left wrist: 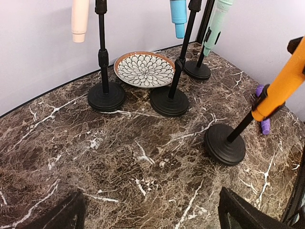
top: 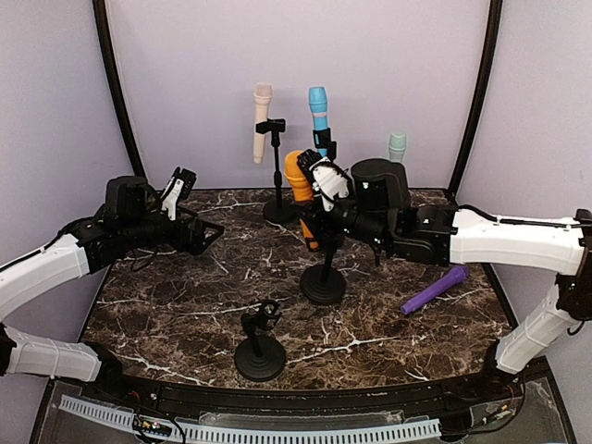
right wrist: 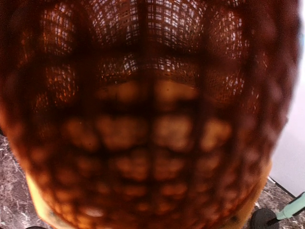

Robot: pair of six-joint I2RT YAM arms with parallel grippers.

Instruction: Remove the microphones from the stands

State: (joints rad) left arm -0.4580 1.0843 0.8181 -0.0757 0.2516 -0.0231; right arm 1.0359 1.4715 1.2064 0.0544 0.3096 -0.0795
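Right gripper (top: pixel 316 196) was observed pressed up beside the orange microphone (top: pixel 295 176). The microphone's mesh head filled the right wrist view and hid the fingers, so whether the jaws had closed on it could not be determined. Left gripper (top: pixel 211 235) hung over the left side of the tabletop with its fingers (left wrist: pixel 62 215) spread wide, holding nothing.

The marble tabletop (top: pixel 176 305) carried five black stands. The orange microphone sat tilted in the clip of the central stand (top: pixel 323 283). An unloaded stand (top: pixel 259 355) stood by the near edge. Along the far edge, three stands held a beige microphone (top: pixel 263 121), a blue microphone (top: pixel 318 109) and a mint microphone (top: pixel 397 145). A purple microphone (top: pixel 435 289) lay flat near the right edge. A patterned plate (left wrist: pixel 145 69) rested between the far stands.
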